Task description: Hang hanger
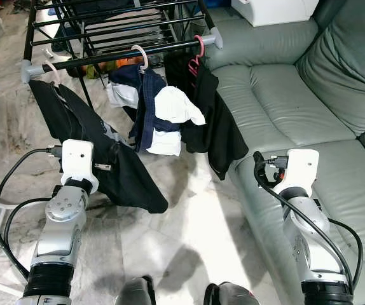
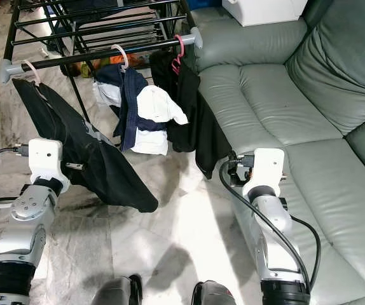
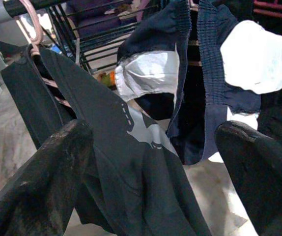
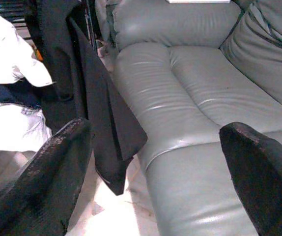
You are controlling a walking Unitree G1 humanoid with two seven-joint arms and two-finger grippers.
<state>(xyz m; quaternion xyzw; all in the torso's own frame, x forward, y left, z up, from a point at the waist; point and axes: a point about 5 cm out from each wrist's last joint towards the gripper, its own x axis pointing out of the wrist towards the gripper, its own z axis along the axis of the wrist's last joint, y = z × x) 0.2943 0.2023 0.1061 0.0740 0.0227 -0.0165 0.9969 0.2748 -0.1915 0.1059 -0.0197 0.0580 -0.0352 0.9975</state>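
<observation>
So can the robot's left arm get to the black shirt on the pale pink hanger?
Probably yes. The left gripper is open and faces the black shirt directly, with nothing between them. The shirt hangs from the pale pink hanger on the rack's bar, close in front.

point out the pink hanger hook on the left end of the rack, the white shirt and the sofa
pink hanger hook [image 1: 54, 71], left eye view, on the curve over the rail
white shirt [image 1: 176, 107], left eye view, on the middle of the white cloth
sofa [image 1: 284, 108], left eye view, on a bare seat cushion
</observation>
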